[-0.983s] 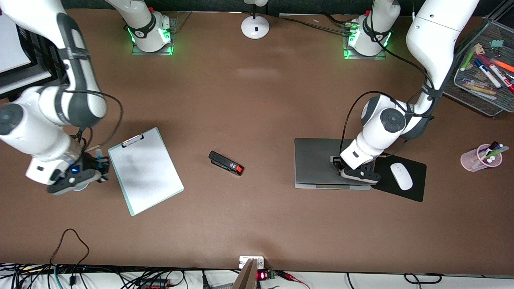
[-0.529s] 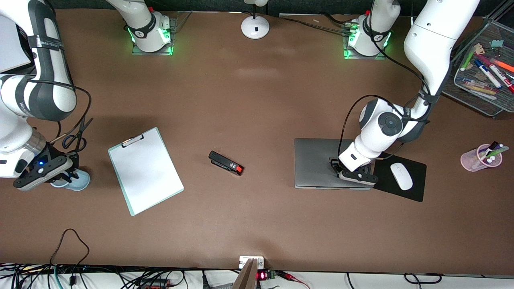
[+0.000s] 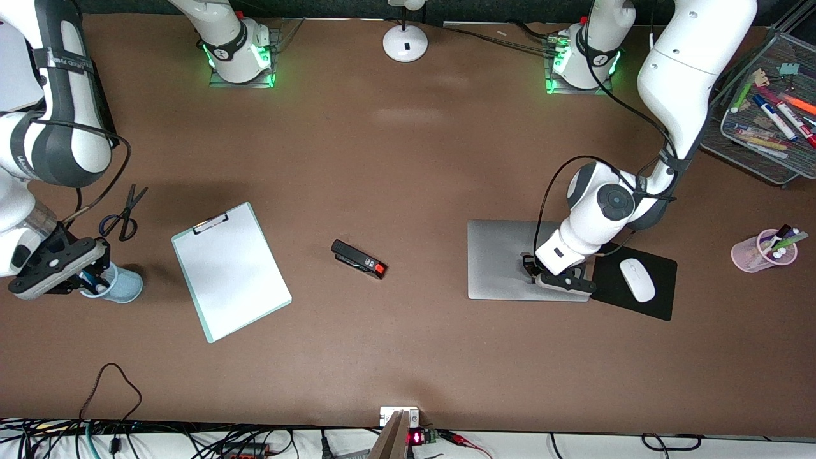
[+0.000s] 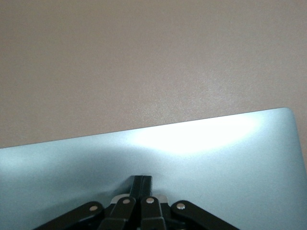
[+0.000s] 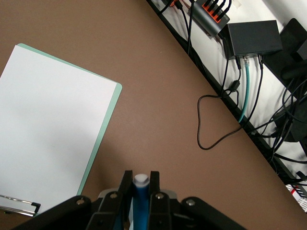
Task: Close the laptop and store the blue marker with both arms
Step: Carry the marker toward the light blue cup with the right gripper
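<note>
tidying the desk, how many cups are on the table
2. A pale blue cup sits at the right arm's end beside the clipboard; a pink cup of pens stands at the left arm's end. None look hidden.

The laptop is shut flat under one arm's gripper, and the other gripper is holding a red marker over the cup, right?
Nearly. The laptop does lie shut under the left gripper, but the right gripper holds a blue marker, not red, over the light-blue cup; the right wrist view shows it.

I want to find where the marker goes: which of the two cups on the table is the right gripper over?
The light-blue cup beside the clipboard; the right gripper, shut on the blue marker, is over it. The pink cup already holds pens.
</note>
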Tool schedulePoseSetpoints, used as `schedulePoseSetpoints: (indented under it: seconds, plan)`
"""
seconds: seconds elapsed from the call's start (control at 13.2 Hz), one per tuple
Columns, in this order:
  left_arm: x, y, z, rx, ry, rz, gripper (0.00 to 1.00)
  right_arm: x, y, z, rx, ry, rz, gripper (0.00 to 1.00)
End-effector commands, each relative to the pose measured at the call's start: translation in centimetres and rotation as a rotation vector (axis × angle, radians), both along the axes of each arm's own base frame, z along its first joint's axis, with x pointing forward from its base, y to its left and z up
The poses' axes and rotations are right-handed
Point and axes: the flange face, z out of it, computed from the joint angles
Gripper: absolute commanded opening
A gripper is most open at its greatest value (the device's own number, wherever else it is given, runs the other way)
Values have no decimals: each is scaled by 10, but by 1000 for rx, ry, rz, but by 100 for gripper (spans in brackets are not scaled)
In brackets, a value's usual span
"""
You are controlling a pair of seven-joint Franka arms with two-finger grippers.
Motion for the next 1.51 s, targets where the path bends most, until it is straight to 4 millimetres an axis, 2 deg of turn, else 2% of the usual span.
schedulePoseSetpoints:
  seconds: [0.0, 0.3, 0.45, 0.61, 0.68, 0.76, 0.83, 0.91, 0.98, 1.29, 1.44]
  plan:
    - [9, 0, -1, 4, -19, -12, 0, -17, 7, 25, 81, -7, -10, 0]
    - [9, 1, 1, 3, -15, -2, 0, -30, 12, 47, 198, 26, -37, 0]
    - [9, 0, 4, 3, -13, 6, 0, -38, 14, 70, 224, -7, 63, 0]
    - [7, 0, 11, 16, 16, 18, 0, -38, 14, 74, 274, -49, 129, 0]
    - [6, -2, 18, 24, 34, 35, 12, -39, 9, 68, 274, -51, 142, 0]
    - [6, -6, 27, 38, 60, 41, 50, -39, 3, 61, 259, -59, 156, 0]
    - [11, -7, 40, 54, 79, 42, 92, -39, -9, 50, 232, -80, 192, 0]
    - [14, -7, 53, 70, 93, 39, 93, -39, -17, 39, 231, -97, 221, 0]
    - [16, -8, 64, 84, 117, 37, 100, -40, -24, 26, 255, -101, 236, 0]
    - [16, -17, 117, 129, 173, 25, 100, -40, -53, -12, 281, -88, 258, 0]
    - [13, -24, 159, 165, 222, 15, 100, -41, -66, -27, 311, -106, 296, 0]
